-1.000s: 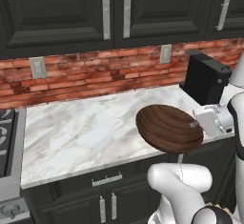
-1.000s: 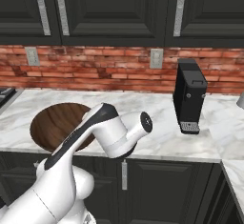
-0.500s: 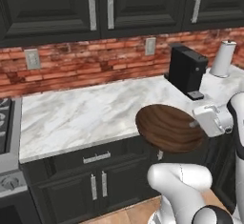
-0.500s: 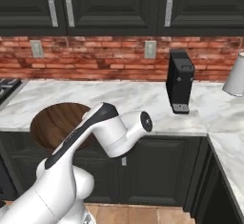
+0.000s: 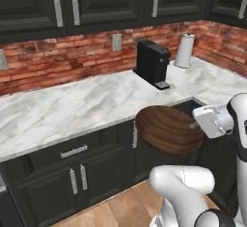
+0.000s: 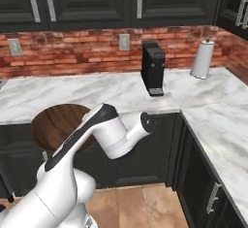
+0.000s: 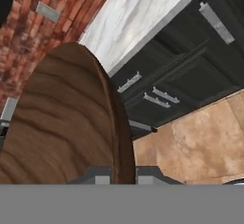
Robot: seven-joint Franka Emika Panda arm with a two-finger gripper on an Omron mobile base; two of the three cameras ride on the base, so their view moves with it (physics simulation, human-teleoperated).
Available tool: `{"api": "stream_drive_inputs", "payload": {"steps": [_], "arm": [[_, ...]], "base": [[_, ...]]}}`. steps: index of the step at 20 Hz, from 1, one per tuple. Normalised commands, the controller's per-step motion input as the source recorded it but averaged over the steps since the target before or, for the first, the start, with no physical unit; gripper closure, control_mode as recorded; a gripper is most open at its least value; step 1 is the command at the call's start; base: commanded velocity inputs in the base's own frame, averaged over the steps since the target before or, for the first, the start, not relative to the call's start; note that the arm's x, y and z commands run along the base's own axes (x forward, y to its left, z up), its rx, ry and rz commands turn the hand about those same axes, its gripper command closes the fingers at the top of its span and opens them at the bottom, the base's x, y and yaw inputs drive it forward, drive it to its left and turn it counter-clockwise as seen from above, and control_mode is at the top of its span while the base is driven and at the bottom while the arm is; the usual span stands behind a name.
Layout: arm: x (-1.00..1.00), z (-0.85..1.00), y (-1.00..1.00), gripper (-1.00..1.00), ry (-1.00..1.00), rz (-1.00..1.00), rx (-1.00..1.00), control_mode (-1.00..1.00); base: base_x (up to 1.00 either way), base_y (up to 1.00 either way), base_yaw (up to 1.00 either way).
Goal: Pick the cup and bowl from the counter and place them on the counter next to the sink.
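The dark brown wooden bowl hangs in the air in front of the counter's front edge, over the floor. My gripper is shut on its right rim. From the right base view the bowl sits behind my forearm, before the dark cabinet fronts. In the hand view the bowl stands edge-on, its rim pinched between the fingers of the gripper. The cup and the sink are out of view.
A black coffee machine stands on the marble near the brick wall, with a paper towel roll to its right in the corner. The counter turns at that corner and runs along the right side. Dark cabinets sit below, over a tiled floor.
The whole picture has shifted: the base has backed away from the counter and turned to the right, bringing the corner and paper towel roll into view. The bowl stays gripped the same way.
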Motion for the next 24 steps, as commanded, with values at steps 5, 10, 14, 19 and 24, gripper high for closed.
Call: {"api": "stream_drive_inputs", "payload": {"steps": [5, 10, 14, 19, 24], "arm": [[0.0, 0.0, 0.0, 1.0, 0.0, 0.0, 0.0, 1.0], [0.0, 0.0, 0.0, 1.0, 0.0, 0.0, 0.0, 1.0], [0.0, 0.0, 0.0, 1.0, 0.0, 0.0, 0.0, 1.0], [0.0, 0.0, 0.0, 1.0, 0.0, 0.0, 0.0, 1.0], [0.0, 0.0, 0.0, 1.0, 0.0, 0.0, 0.0, 1.0]], "base": [[-0.57, 0.02, -0.47], [-0.3, 0.07, -0.51], [-0.19, 0.29, -0.5], [-0.09, 0.43, -0.52], [0.05, 0.62, -0.56]]}}
